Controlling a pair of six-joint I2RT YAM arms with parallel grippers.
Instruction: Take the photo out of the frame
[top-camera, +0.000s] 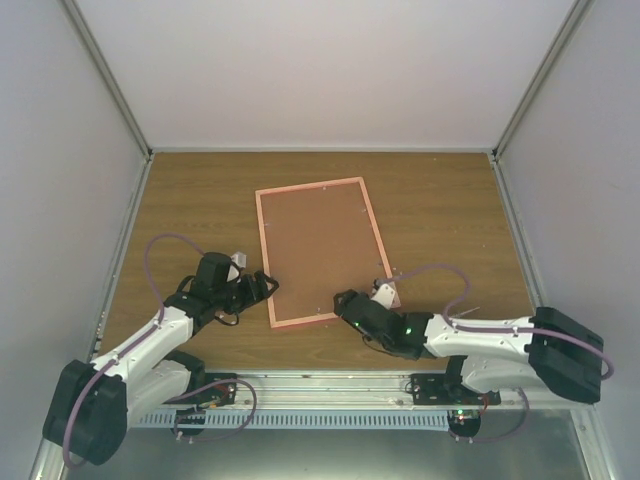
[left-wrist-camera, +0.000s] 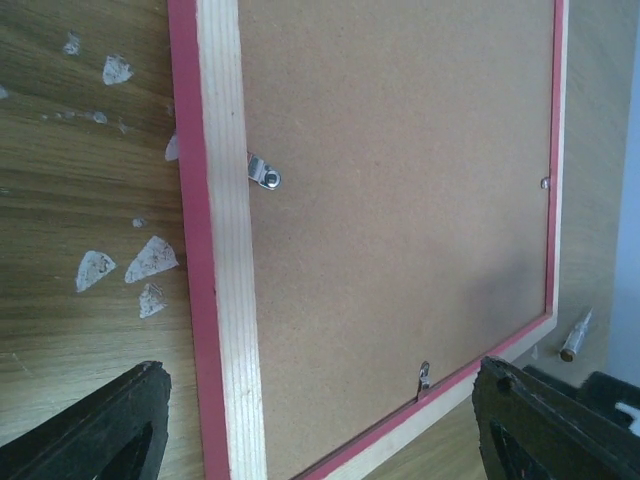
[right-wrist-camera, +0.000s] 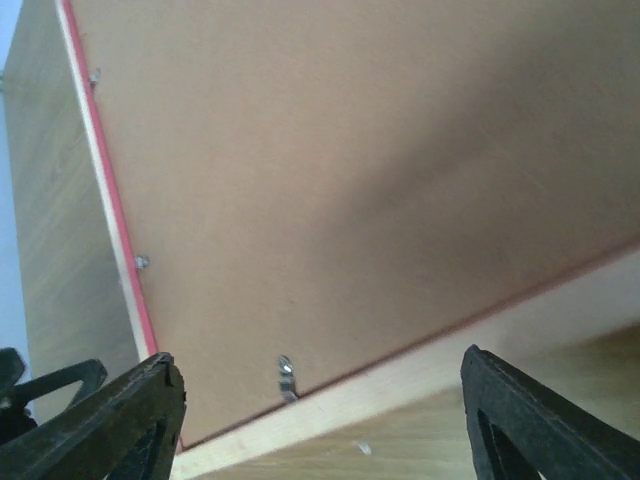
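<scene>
We judge this the opening step: the frame (top-camera: 322, 252) lies face-down on the desk (top-camera: 450, 220), the photo hidden under its backing (left-wrist-camera: 400, 200). Left jaws and right jaws gape empty at its near corners. Next, its clips (left-wrist-camera: 264, 172) need turning.
</scene>
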